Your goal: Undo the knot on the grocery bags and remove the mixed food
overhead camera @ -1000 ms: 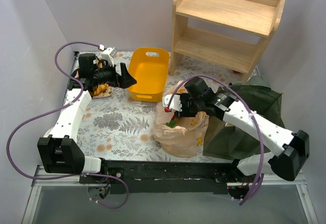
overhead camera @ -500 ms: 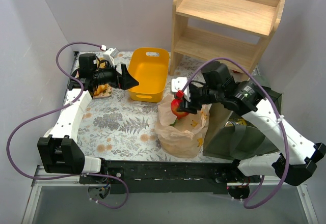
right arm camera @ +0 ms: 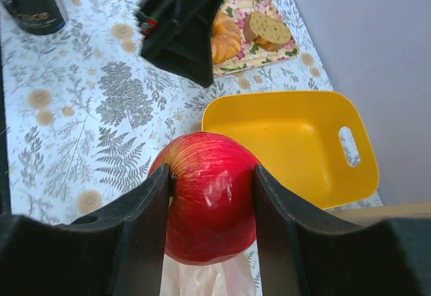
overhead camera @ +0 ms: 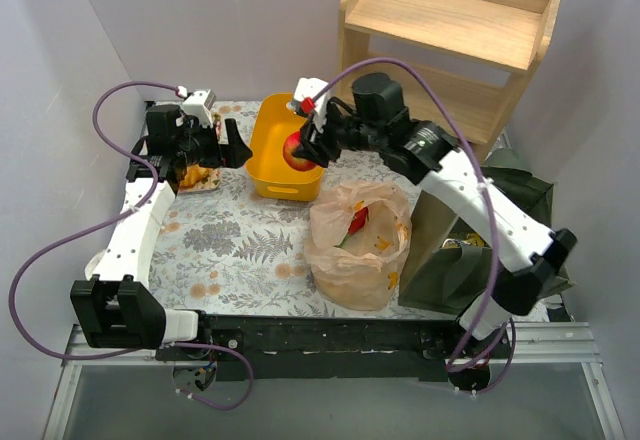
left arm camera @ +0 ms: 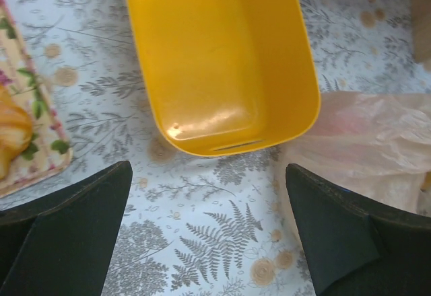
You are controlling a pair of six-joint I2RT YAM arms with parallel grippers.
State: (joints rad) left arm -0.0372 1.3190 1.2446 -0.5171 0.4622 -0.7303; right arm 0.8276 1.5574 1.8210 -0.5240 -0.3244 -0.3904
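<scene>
My right gripper [overhead camera: 300,150] is shut on a red apple [right arm camera: 210,202] and holds it in the air over the near edge of the yellow bin [overhead camera: 290,145]. The tan plastic bag [overhead camera: 355,255] stands open on the table below, with red and orange food showing inside; no knot shows at its top. My left gripper [overhead camera: 232,145] is open and empty, hovering left of the bin. In the left wrist view its fingers [left arm camera: 74,222] frame the bin [left arm camera: 215,60] and the bag's edge [left arm camera: 363,134].
A floral plate [overhead camera: 195,175] with bread slice and croissant lies at the far left, also in the right wrist view [right arm camera: 252,30]. A dark green tote [overhead camera: 495,240] stands right of the bag. A wooden shelf [overhead camera: 450,45] stands at the back right. A black part of my left arm shows at the table's edge.
My right gripper has lifted the red apple out of the tan bag and carried it back-left to above the yellow bin. The left gripper has shifted slightly left.
</scene>
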